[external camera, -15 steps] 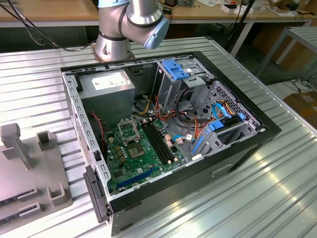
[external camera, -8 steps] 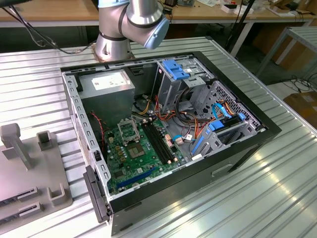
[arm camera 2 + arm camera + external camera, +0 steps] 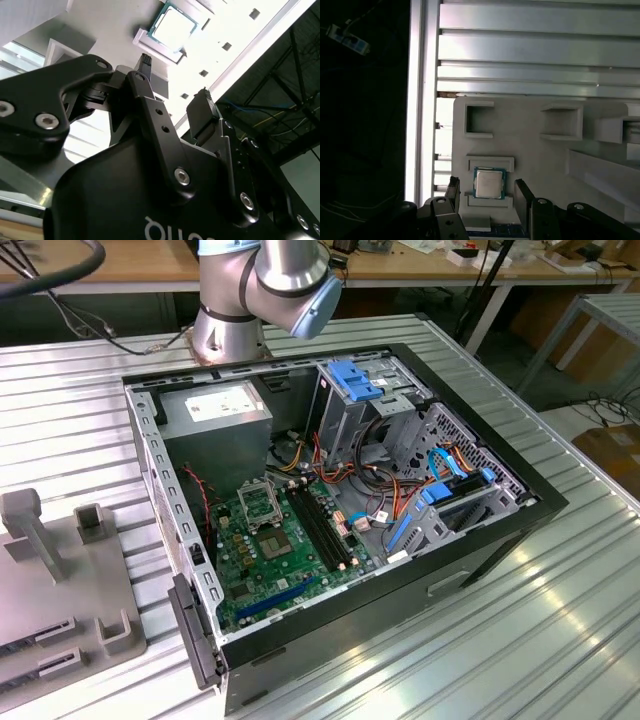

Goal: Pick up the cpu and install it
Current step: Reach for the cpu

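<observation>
Tool (image 3: 488, 196) half open, empty, poised over cpu (image 3: 489, 183) in grey holder (image 3: 530, 160); keep centred, grip opposite edges squarely.

**Cut off, hidden or washed out**

In the exterior view, cut off at the top edge: the arm (image 3: 268, 285), above its lowest joints. Cut at the exterior view's left: the grey fixture tray (image 3: 60, 580) on the bench (image 3: 500, 640). Too small to tell: the inside of the socket frame (image 3: 261, 502). In the first wrist view, cut by the picture's edge: the body of the claw (image 3: 485, 184), past the fingers (image 3: 522, 197). In the second wrist view, washed out by glare: the top of the cpu (image 3: 172, 27). Hidden behind the claw's black body: much of the tray.
</observation>
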Controlling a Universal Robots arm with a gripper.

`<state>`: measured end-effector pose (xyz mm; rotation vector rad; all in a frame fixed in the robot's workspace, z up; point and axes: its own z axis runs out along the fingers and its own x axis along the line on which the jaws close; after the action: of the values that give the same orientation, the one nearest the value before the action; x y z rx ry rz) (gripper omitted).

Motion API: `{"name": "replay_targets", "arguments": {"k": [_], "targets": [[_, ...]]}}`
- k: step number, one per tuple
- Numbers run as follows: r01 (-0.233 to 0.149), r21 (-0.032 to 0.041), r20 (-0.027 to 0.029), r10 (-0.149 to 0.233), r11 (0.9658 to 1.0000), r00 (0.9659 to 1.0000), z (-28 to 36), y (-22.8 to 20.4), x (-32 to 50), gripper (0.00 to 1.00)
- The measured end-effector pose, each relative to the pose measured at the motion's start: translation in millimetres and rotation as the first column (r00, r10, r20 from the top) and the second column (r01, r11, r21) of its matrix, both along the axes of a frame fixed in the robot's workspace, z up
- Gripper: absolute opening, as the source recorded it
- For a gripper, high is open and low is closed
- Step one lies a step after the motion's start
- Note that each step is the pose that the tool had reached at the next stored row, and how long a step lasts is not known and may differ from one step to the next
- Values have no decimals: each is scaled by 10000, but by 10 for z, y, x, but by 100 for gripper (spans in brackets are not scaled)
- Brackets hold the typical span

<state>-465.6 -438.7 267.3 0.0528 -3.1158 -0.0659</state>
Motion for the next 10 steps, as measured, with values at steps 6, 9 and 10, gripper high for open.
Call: {"name": "replay_targets", "arguments": {"k": [6,9,10], "targets": [[3,0,1,-3,10000,10000,-114,-59,-1,56],[4,-18,0,-4,10000,10000,-169,-62,-2,56],[4,-31,0,-4,10000,10000,-184,-63,-1,56]]}}
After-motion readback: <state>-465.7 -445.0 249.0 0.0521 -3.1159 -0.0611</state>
